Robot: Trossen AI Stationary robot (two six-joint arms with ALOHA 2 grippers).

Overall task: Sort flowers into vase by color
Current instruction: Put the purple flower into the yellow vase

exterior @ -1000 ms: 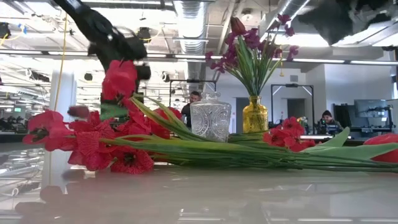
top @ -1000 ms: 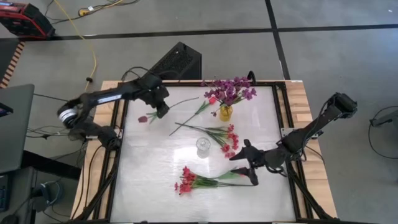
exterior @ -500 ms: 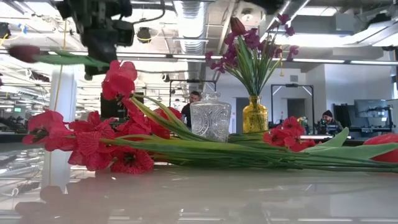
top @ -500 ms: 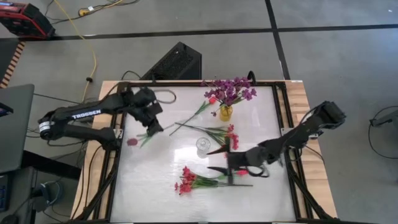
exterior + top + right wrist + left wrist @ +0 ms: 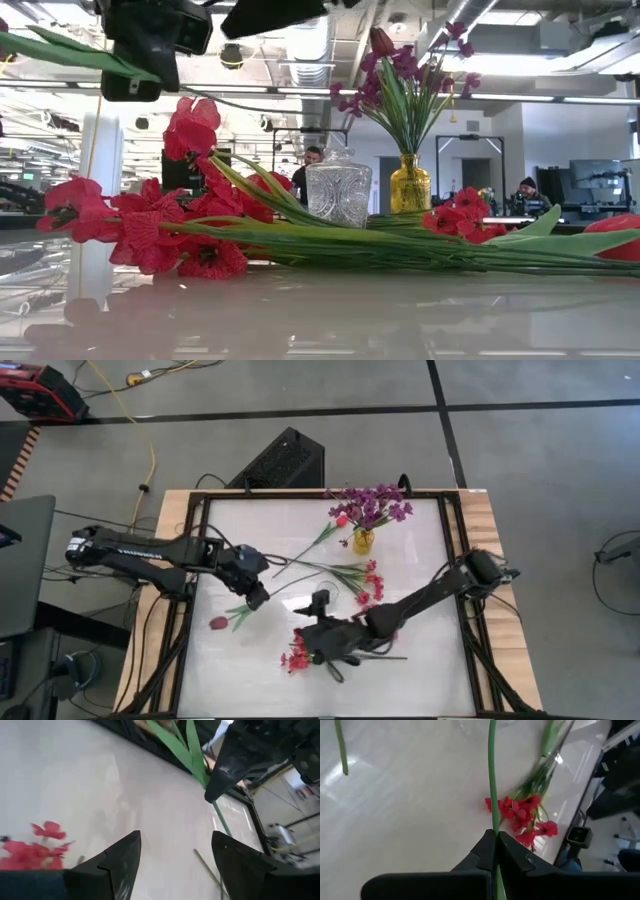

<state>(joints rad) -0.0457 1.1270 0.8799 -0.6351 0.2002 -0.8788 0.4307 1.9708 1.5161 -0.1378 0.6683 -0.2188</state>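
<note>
My left gripper [image 5: 255, 593] hangs above the table's left half, shut on a red tulip [image 5: 218, 623] with a green stalk and leaves [image 5: 70, 50]. My right gripper [image 5: 318, 635] stands open above a red spray [image 5: 298, 656] that lies flat near the near edge; its fingers [image 5: 125, 857] touch nothing. A second red spray [image 5: 358, 578] lies at the middle of the table. The yellow vase [image 5: 363, 541] holds purple flowers [image 5: 372, 506], with a red bud [image 5: 382, 41] among them. The clear vase [image 5: 338, 190] stands empty. My left gripper pinches the tulip's thin green stalk [image 5: 493, 837] between its two fingertips, a short way from the bud, by the leaves. The fingers slant down from the table's left and lie across the stalk. The tulip hangs clear of the table, its bud toward the near left.
The table is white and glossy with a black frame [image 5: 455, 550]. Its near left corner is bare. A black box [image 5: 285, 460] stands on the floor behind the far edge. People sit at desks [image 5: 525, 190] in the room beyond.
My left gripper has carried the tulip from the far left toward the near edge, rising and rolling, so the bud now points toward the near left. My right gripper, still open, has swept toward the table's left and rolled, ending above the near red spray.
</note>
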